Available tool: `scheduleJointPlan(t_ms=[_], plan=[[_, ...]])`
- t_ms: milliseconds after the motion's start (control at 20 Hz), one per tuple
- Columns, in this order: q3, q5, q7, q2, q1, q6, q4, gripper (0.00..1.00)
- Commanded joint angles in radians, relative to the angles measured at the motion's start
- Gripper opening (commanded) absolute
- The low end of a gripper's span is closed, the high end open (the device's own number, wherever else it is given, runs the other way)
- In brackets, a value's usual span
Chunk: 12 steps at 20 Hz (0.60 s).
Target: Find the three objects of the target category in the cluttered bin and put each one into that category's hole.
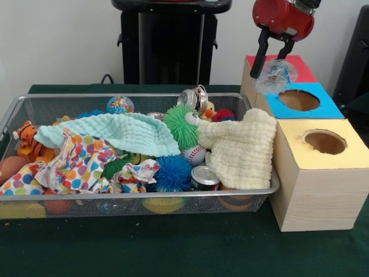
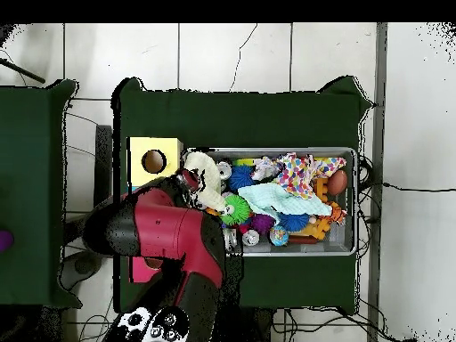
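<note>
My gripper (image 1: 268,66) hangs at the upper right, above the seam between the red-topped box (image 1: 300,63) and the blue-topped box (image 1: 323,107). It is shut on a crumpled clear plastic container (image 1: 277,75), which hangs just behind the blue box's round hole (image 1: 298,100). The wire mesh bin (image 1: 144,199) on the left holds a heap of toys, cloths and cans, among them a silver can (image 1: 204,176) at the front and a crushed can (image 1: 194,98) at the back. In the overhead view my red arm (image 2: 169,232) covers the gripper and most of the boxes.
A yellow-topped box (image 1: 346,156) with its own hole (image 1: 324,141) stands nearest, against the bin's right end; it also shows from above (image 2: 141,147). A cream cloth (image 1: 242,147) drapes over the bin's right rim. A mint cloth (image 1: 115,133), spotted cloth (image 1: 81,164) and green fuzzy toy (image 1: 181,124) cover other items.
</note>
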Motion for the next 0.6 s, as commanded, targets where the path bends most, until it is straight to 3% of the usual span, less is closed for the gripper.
scheduleJointPlan(t_ms=[50, 600], plan=[[0.091, 0.007, 0.27, 0.049, 0.016, 0.016, 0.059, 1.0], [0.063, 0.01, 0.279, 0.044, 0.045, 0.027, 0.063, 1.0]])
